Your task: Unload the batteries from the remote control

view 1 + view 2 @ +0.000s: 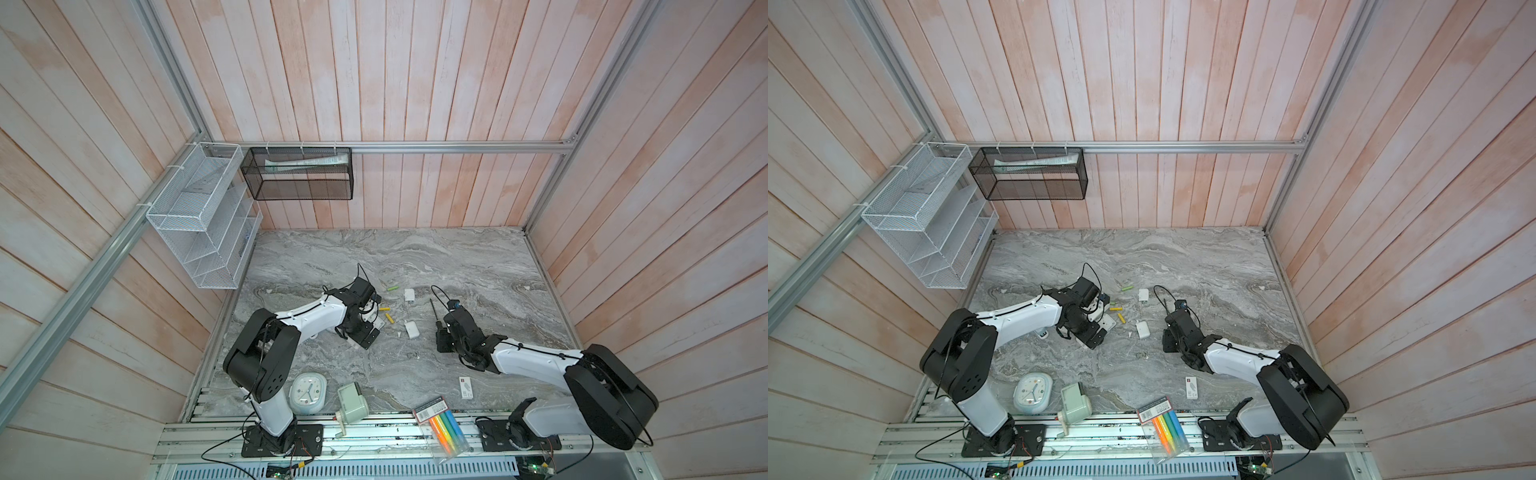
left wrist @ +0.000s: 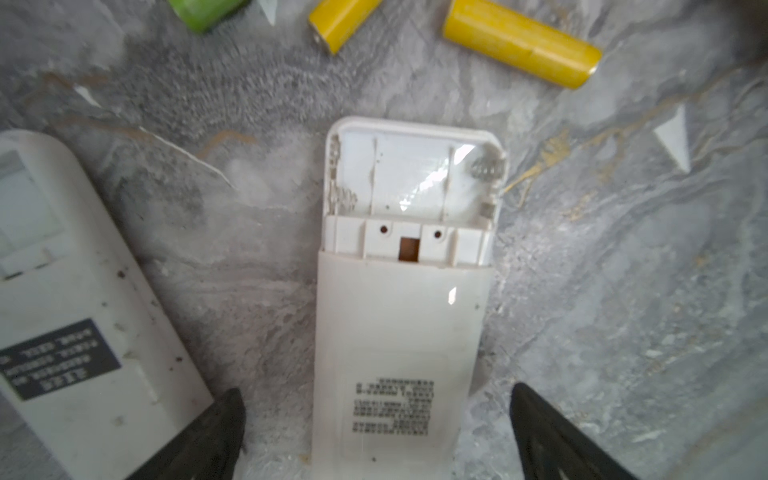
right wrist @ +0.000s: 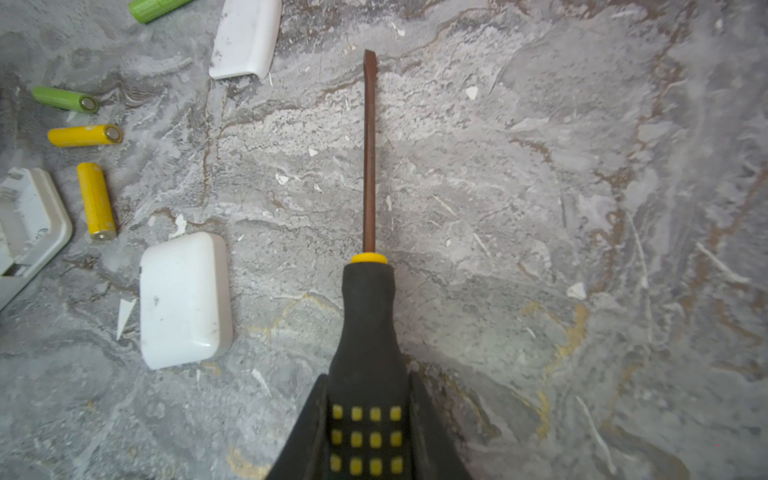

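Apparently complete | left gripper (image 2: 376, 392) spread astride emptied remote control (image 2: 399, 332) | 4 batteries (image 3: 96, 201) beyond it | right gripper (image 3: 368, 415) clamping screwdriver (image 3: 369, 166)

Matt grey veined stone-look tabletop (image 3: 540, 187), glossy white plastic remote control (image 2: 399, 316), smooth yellow-wrapped cylinder batteries (image 2: 519, 41) with shiny metal ends, screwdriver (image 3: 369, 324) with matt black rubbery handle, dull brown metal shaft.

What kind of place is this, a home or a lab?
Probably a robot test booth, not a home: aluminium frame, plank walls, left arm and right arm bolted at a marble-look tabletop.
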{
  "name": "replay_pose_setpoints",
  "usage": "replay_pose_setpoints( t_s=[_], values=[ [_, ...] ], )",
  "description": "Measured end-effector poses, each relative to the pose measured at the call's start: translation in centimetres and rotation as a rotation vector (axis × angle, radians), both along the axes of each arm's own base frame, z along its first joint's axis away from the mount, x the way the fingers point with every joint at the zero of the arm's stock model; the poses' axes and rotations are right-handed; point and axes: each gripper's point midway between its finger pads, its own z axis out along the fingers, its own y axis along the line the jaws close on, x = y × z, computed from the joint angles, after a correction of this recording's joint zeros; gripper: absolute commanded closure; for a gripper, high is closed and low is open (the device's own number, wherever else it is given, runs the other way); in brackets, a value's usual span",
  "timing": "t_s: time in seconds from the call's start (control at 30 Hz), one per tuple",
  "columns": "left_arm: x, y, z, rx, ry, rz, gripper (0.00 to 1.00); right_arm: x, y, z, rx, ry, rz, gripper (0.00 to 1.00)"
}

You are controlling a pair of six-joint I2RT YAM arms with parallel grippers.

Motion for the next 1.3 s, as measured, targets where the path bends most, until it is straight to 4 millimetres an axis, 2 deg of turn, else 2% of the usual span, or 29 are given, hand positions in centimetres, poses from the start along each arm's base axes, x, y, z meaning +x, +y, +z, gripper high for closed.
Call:
replay_pose_setpoints(
  t_s=[0.13,0.3,0.37,0.47,0.53,0.6,0.67,0.8,0.9,1.0,1.13,1.3],
  values=[
    [0.6,-0.3,1.4,-0.022,-0.036,0.001,0.0,0.0,0.0,-0.1,-0.002,0.001,0.001,0.66],
    [1.7,-0.5,4.6,-0.08,-0.127,0.014,0.0,-0.1,-0.2,-0.7,-0.019,0.016,0.004,0.57],
    [2.4,-0.6,6.3,-0.112,-0.18,0.023,0.0,0.0,0.0,-0.6,-0.018,0.012,0.007,0.5],
    [3.4,-0.6,9.1,-0.167,-0.27,0.037,0.0,0.2,0.1,-0.5,-0.018,0.005,0.01,0.28],
    [4.0,-0.5,11.1,-0.21,-0.341,0.053,0.0,0.3,0.1,-0.3,-0.027,-0.001,0.02,0.03],
    [4.5,0.3,12.9,-0.25,-0.413,0.079,0.0,0.4,0.0,0.1,-0.04,-0.003,0.025,0.02],
    [4.9,1.9,14.3,-0.287,-0.487,0.129,0.0,0.9,-0.1,1.2,-0.041,-0.03,0.029,0.02],
    [5.6,5.8,15.7,-0.314,-0.611,0.25,0.0,3.2,-0.9,4.9,-0.021,-0.133,0.006,0.02],
    [5.9,8.8,16.1,-0.32,-0.685,0.343,0.0,5.0,-2.4,7.7,-0.019,-0.219,-0.028,0.02],
    [6.2,11.4,15.8,-0.321,-0.743,0.425,0.0,6.6,-4.8,9.3,-0.046,-0.286,-0.075,0.02],
    [6.5,14.6,14.2,-0.326,-0.788,0.522,0.0,8.8,-8.8,10.6,-0.103,-0.376,-0.145,0.02],
    [6.6,17.6,11.7,-0.33,-0.824,0.603,0.0,9.9,-15.5,10.3,-0.157,-0.459,-0.275,0.02]
  ],
)
